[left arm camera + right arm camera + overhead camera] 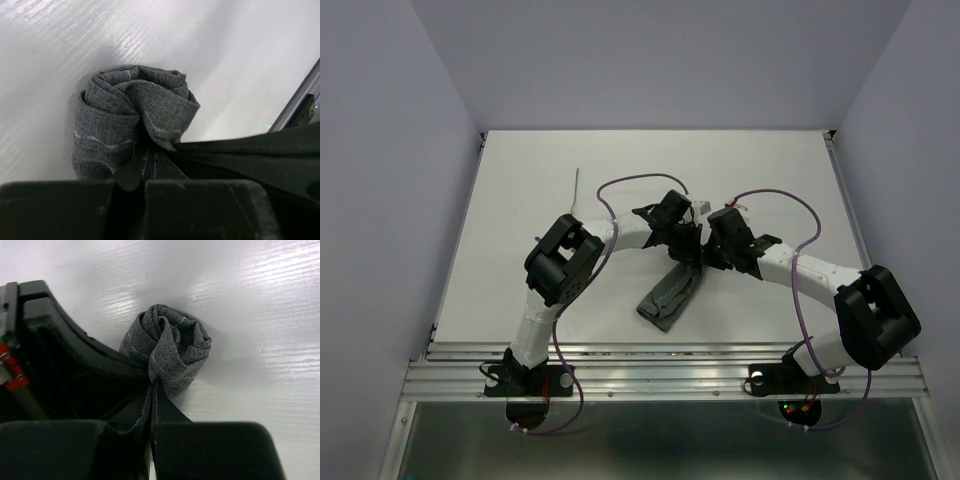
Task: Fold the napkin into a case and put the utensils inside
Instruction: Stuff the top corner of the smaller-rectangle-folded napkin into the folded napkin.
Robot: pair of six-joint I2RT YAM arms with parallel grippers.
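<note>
Left gripper (150, 156) and right gripper (152, 389) both pinched tight on napkin (668, 295), mid-table, cloth trailing toward 7 o'clock, stick (576, 188) at its 11 o'clock

White links (532, 325), black joints (563, 262), purple cables (620, 183); left hand (150, 162), right hand (152, 400) black.

A flat white tabletop with a fine brushed grain (760, 180) fills the middle of the overhead view, boxed in by plain pale lavender-grey walls at the back (660, 60), the left (380, 150) and the right (920, 120). Ribbed silver aluminium rails (660, 368) run across its near edge, thinner metal strips (851, 200) line its sides, and below the rails lies a dark grey-green glossy panel (660, 440). Soft, even light leaves broad pale glare streaks (125, 42) on the white surface in the wrist views.
</note>
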